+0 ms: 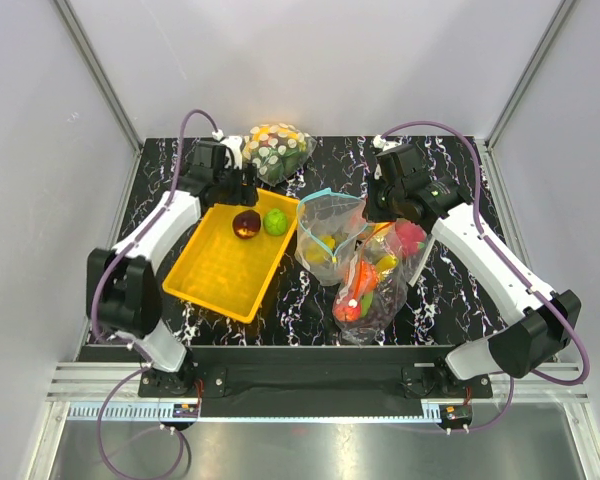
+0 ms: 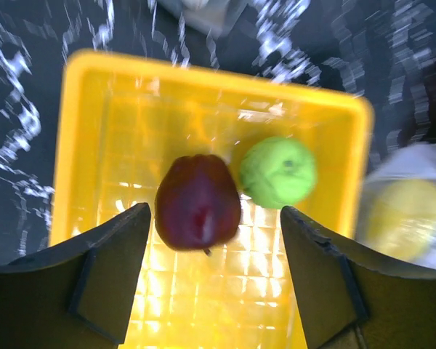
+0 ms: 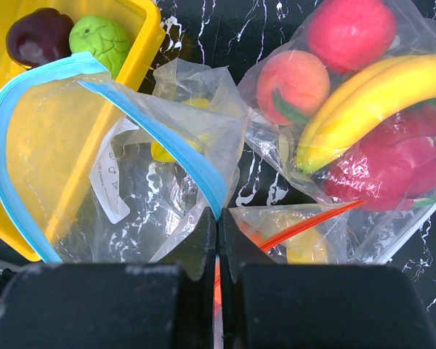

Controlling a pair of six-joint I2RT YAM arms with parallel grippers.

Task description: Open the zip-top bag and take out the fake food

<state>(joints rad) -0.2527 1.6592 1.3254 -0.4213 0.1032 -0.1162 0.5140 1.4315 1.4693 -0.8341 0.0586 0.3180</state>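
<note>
The zip-top bag (image 1: 325, 228) lies right of the yellow tray (image 1: 215, 275) with its blue-teal mouth (image 3: 29, 131) held wide open. A yellow-green piece (image 3: 167, 150) is still inside it. My right gripper (image 3: 218, 216) is shut on the blue zip strip at the bag's right end; it also shows in the top view (image 1: 372, 210). The dark red fruit (image 2: 198, 202) and the green ball (image 2: 278, 172) lie in the tray's far corner. My left gripper (image 2: 215, 236) is open and empty, moving well above the tray's far end; it also shows in the top view (image 1: 242, 190).
A larger clear bag (image 1: 378, 278) of red and orange fruit and a banana (image 3: 370, 102) lies touching the zip-top bag on its right. A dotted bag (image 1: 275, 150) sits at the back behind the tray. The table is black marble with walls on three sides.
</note>
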